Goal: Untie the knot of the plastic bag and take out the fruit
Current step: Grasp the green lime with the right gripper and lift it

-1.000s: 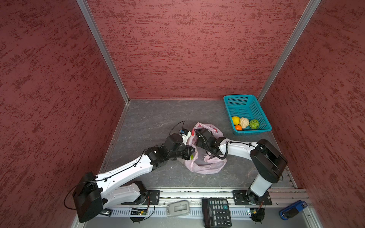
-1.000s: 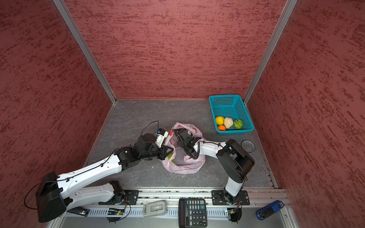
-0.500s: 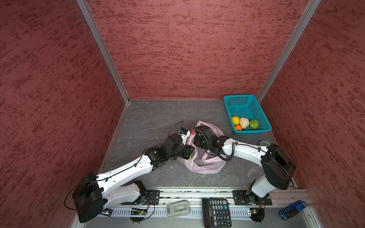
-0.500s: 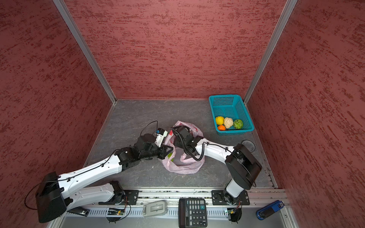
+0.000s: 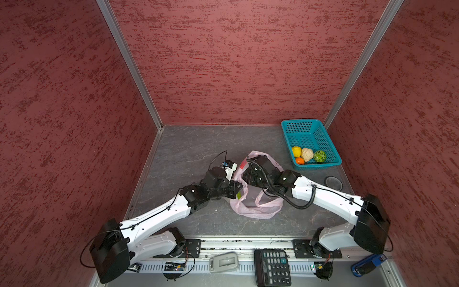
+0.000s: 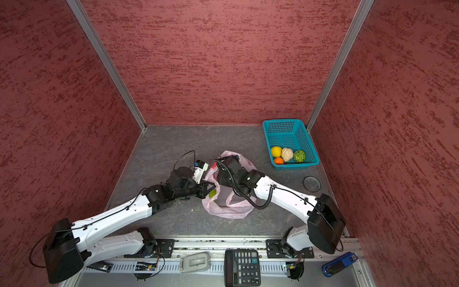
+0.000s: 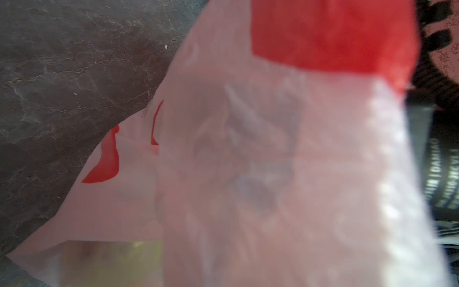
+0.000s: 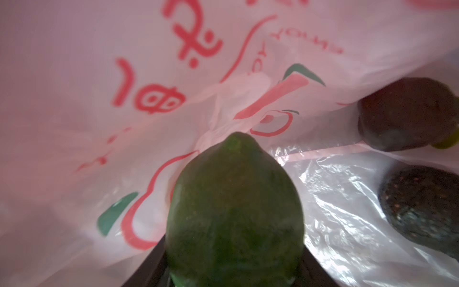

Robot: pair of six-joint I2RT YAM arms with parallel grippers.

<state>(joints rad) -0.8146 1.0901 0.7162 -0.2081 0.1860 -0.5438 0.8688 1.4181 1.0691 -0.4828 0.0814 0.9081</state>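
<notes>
Centre of both top views: plastic bag (image 5: 255, 211), mouth open, on the floor (image 5: 188, 154). Inside it the right gripper (image 5: 249, 177) clasps a green fruit (image 8: 233, 211); two dark fruits (image 8: 407, 114) lie nearby. Left gripper (image 5: 237, 186), jaws closed, pinches the bag's left rim. Basket (image 5: 308, 123), right of frame, holds four more fruits (image 5: 307, 154).

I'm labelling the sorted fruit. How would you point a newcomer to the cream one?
Find the teal basket in the far right corner of the floor. At its near end, the cream fruit sits between the yellow fruit and the netted green fruit. It alone is pale and bumpy.
</notes>
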